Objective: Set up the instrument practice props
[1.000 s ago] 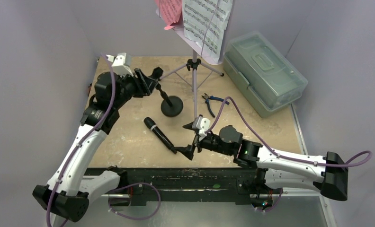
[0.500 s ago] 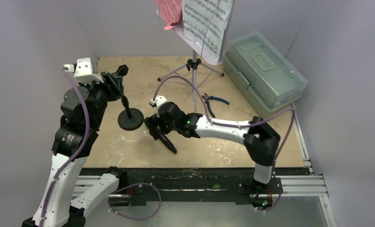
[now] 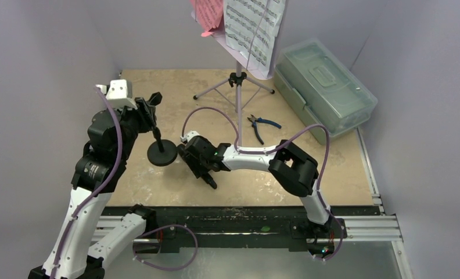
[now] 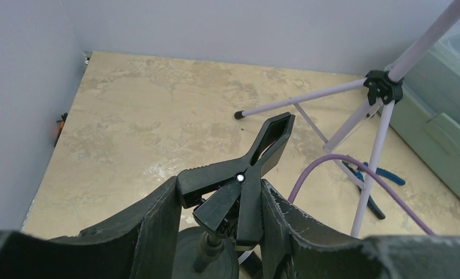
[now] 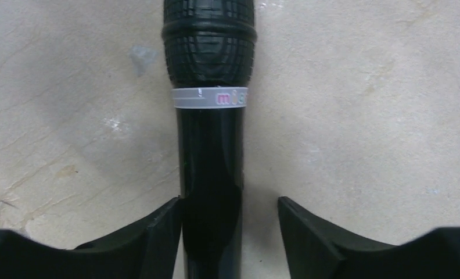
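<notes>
The short black mic stand (image 3: 161,153) is held in the air over the table's left, its base (image 4: 184,258) below my left gripper (image 3: 149,109). In the left wrist view that gripper (image 4: 222,197) is shut on the handles of the stand's spring clip (image 4: 257,157). The black microphone (image 5: 210,145) lies flat on the table, its tail end (image 3: 211,183) showing past my right gripper (image 3: 194,163). That gripper (image 5: 230,215) straddles the mic body: its left finger (image 5: 158,232) touches it, and a gap remains on the right side. The lavender music stand (image 3: 238,87) holds pink (image 3: 207,14) and white (image 3: 254,29) sheets at the back.
Blue-handled pliers (image 3: 261,123) lie right of the music stand's pole. A clear lidded box (image 3: 323,87) sits at the back right. The stand's tripod legs (image 4: 309,104) spread over the table's rear, and a purple cable (image 3: 216,113) arches above the right arm.
My left arm carried the mic stand from the table's middle over to the left. My right arm swung left and came down over the microphone, its jaws narrowing.
</notes>
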### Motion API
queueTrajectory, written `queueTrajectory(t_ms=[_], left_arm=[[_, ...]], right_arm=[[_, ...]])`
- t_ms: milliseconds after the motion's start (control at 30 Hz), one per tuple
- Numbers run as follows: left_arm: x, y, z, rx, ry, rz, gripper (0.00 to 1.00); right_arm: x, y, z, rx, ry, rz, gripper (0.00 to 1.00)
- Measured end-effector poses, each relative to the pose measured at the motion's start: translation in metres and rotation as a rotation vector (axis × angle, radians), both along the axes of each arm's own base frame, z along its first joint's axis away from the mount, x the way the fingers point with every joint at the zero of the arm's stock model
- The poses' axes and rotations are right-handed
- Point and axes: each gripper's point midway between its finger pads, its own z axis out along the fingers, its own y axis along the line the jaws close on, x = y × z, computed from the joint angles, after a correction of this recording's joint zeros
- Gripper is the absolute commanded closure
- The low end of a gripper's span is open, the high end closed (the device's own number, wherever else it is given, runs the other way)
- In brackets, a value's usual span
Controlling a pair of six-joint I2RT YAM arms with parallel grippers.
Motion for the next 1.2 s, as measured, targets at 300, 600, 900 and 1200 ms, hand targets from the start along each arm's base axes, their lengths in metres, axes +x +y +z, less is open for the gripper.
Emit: queueTrajectory(t_ms=[300,600,900,1200], left_arm=[[0.013,-0.041,-0.049,0.034,0.114,-0.214,1.00],[0.001,-0.096,-0.088,0.017,0.159,-0.550,1.00],[-0.026,-0.119,-0.116,0.011,0.149,-0.752,1.00],[-0.050,-0.133,-0.118,0.015,0.031,-0.894,1.00]], right_arm=[[-0.014,-0.060,-0.002,-0.011,-0.028,-0.119,0.84],[-0.026,-0.126,-0.002,-0.022,-0.035,-0.281,0.48],[-0.030,-0.120,0.032,0.083,-0.050,-0.230,0.07],[-0.060,-0.083,0.180,0.482,-0.227,0.188,0.01]])
